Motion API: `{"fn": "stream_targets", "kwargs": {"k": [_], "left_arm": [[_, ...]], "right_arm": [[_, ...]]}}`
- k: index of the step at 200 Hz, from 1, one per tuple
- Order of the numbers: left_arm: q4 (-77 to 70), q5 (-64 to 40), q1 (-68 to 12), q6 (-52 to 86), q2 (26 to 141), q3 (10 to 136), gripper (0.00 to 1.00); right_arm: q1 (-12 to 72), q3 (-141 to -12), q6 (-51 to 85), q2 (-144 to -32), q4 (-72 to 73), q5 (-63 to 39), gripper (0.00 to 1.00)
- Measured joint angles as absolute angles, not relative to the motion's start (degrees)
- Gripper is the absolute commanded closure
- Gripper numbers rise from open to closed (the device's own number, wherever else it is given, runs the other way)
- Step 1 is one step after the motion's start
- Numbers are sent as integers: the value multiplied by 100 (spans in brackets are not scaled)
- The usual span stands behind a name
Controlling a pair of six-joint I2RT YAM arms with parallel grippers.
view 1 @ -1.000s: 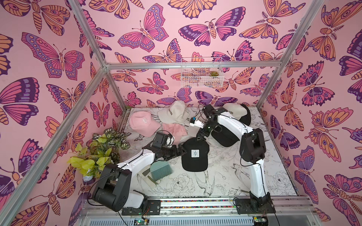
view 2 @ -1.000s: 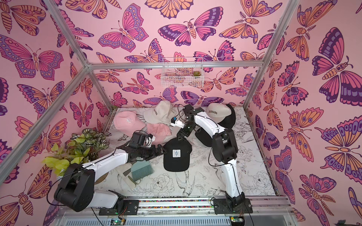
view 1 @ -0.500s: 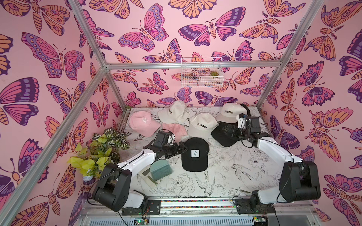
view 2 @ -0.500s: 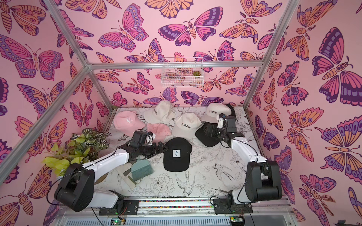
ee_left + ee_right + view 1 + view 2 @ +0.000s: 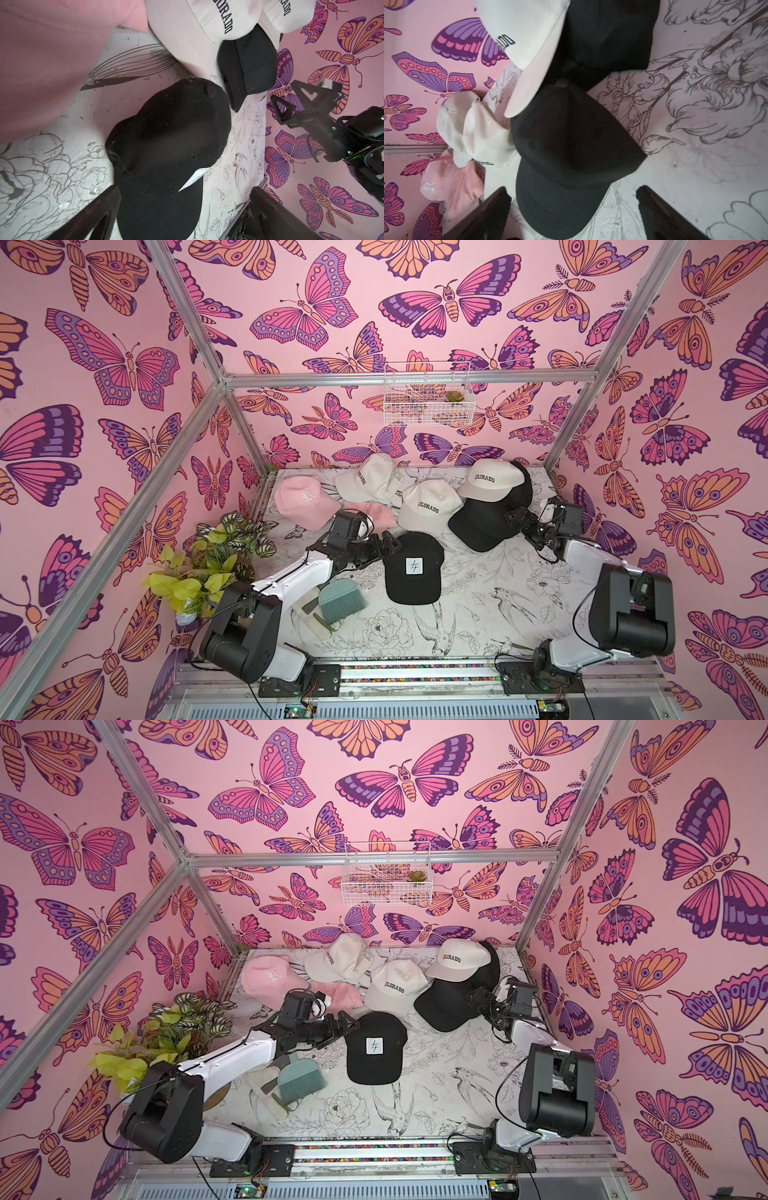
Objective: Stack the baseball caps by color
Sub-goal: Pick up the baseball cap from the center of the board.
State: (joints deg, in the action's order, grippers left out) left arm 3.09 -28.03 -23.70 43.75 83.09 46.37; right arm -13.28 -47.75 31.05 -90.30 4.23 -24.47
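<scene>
Left fingers [image 5: 390,541] spread wide, empty, just beside the black fabric cap with white patch [image 5: 413,572] lying mid-desk. Right fingers [image 5: 514,517] equally wide, empty, close by the plain black fabric cap [image 5: 478,526] near the desk's right edge, partly under a cream "COLORADO" cap [image 5: 494,479]. Probably both are lining up to pair the blacks.

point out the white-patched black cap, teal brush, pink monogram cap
black fabric cap with white patch [image 5: 414,566], in a top view, on the patch
teal fan-shaped hand brush [image 5: 342,598], in a top view, its back
pink fabric monogrammed cap [image 5: 305,502], in a top view, its crown
</scene>
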Motion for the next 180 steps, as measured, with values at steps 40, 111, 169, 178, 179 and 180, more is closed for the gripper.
{"fn": "stream_targets", "kwargs": {"k": [40, 111, 169, 178, 179, 180], "left_arm": [[145, -2781, -2399, 4497, 8307, 4637, 0], [-325, -2976, -2410, 4722, 8499, 4635, 0], [-637, -3076, -2445, 4810, 8538, 4613, 0], [-687, -3116, -2445, 4829, 8562, 4613, 0], [-690, -3118, -2445, 4829, 8565, 4613, 0], [-694, -3122, -2445, 4831, 8567, 4613, 0]], "right_arm": [[-1712, -4956, 3083, -9758, 760, -2611, 1], [-1796, -5074, 3734, -10737, 2421, -4117, 0], [-1756, -5015, 4348, -10973, 3660, -4801, 2], [-1739, -4971, 4390, -10971, 3802, -4856, 4], [-1737, -4967, 4394, -10971, 3813, -4860, 5], [-1732, -4958, 4401, -10971, 3830, -4869, 6]]}}
